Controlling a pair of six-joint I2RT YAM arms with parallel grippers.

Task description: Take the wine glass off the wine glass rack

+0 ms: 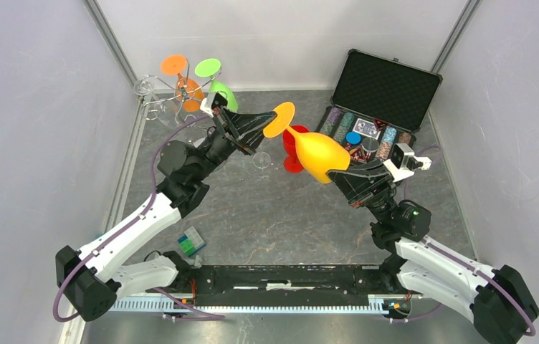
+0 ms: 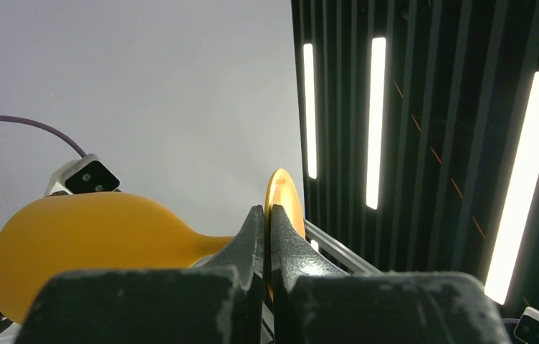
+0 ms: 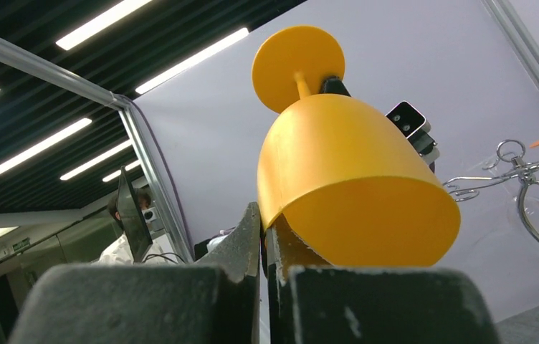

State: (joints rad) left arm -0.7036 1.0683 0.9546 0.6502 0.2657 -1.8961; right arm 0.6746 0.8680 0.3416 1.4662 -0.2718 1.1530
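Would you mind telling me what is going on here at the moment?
Both arms hold one yellow wine glass in the air, clear of the wine glass rack. The left gripper is shut on the edge of its foot, the right gripper on the bowl's rim. An orange glass and a green glass hang on the rack.

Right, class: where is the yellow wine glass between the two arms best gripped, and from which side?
Grip the yellow wine glass by the thin edge of its foot, coming from the side, as the left gripper does. The bowl is wide and rounded; the right gripper can only pinch its rim.
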